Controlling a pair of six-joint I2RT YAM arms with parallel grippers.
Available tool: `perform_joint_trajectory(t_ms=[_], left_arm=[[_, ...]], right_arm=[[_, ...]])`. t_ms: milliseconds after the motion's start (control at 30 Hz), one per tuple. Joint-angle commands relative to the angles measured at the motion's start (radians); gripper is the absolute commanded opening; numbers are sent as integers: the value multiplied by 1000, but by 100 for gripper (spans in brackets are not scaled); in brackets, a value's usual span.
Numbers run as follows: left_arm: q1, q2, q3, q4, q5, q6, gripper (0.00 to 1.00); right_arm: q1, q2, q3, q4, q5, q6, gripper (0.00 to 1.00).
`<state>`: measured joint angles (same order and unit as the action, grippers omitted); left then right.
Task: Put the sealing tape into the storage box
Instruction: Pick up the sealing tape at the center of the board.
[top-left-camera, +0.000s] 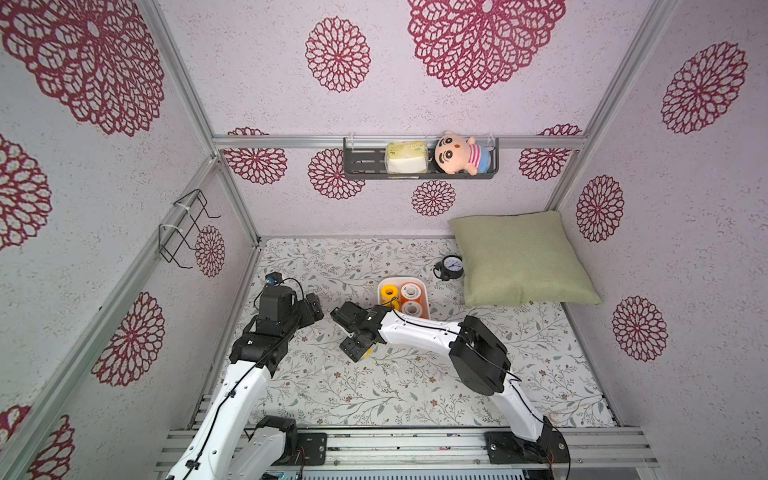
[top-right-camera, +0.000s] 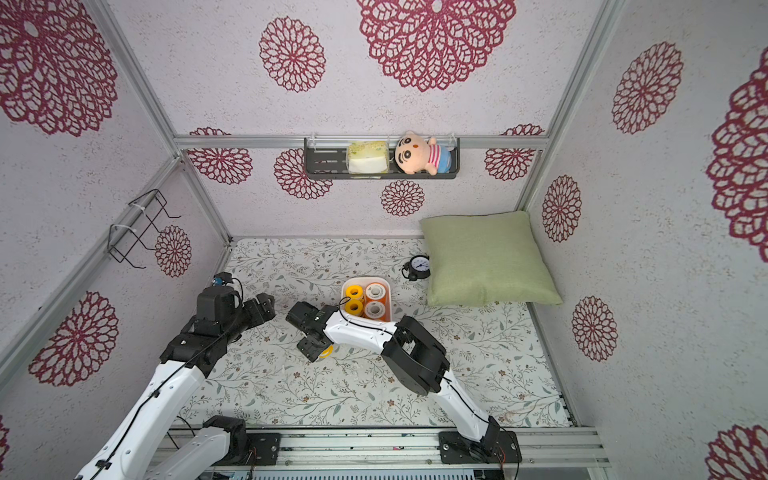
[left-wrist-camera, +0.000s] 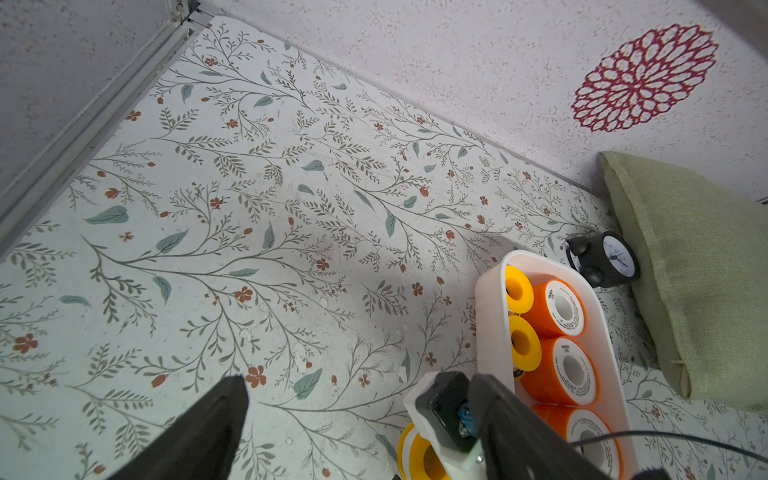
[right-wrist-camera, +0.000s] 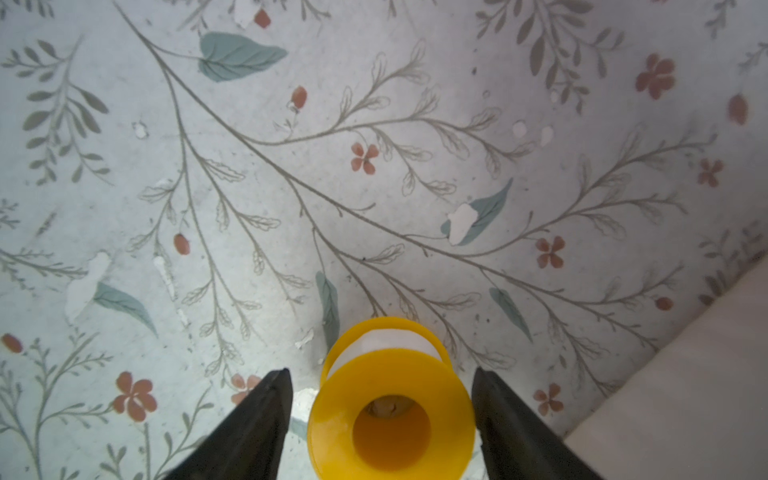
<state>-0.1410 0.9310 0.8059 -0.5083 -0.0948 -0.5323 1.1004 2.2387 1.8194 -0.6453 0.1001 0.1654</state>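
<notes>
Loose yellow spool (right-wrist-camera: 390, 415) on table (right-wrist-camera: 374, 166), right gripper (right-wrist-camera: 380, 371) astride it, not clamped.
Wrist view, bottom centre: jaws spread either side of it, gap showing at one finger. In a top view it lies lower-left of the box (top-left-camera: 401, 279), apart from it. Box at frame centre holds yellow and orange spools (top-left-camera: 410, 291). Upper-left of it, left gripper (left-wrist-camera: 359, 379): jaws released, empty.

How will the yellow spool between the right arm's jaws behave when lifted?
Probably light: the yellow spool looks hollow, with a wide centre hole. Its smooth round flanges may slip or twist out unless the jaws squeeze squarely. If released on its rims, it would likely roll across the flat table.
</notes>
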Motion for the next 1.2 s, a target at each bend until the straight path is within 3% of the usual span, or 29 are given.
perform_joint_trajectory(t_ms=[0, 100, 300, 500, 1167], left_arm=[[9, 3, -1, 25, -1, 2, 91], [9, 6, -1, 26, 1, 2, 91], [10, 8, -1, 28, 4, 4, 91], [10, 9, -1, 28, 3, 3, 91], [14, 15, -1, 30, 8, 3, 91]], right_arm=[[9, -21, 16, -3, -48, -13, 74], [9, -41, -7, 22, -71, -21, 74], [9, -39, -16, -10, 15, 6, 78], [11, -36, -29, -30, 26, 21, 77], [13, -100, -95, 44, -8, 37, 63]])
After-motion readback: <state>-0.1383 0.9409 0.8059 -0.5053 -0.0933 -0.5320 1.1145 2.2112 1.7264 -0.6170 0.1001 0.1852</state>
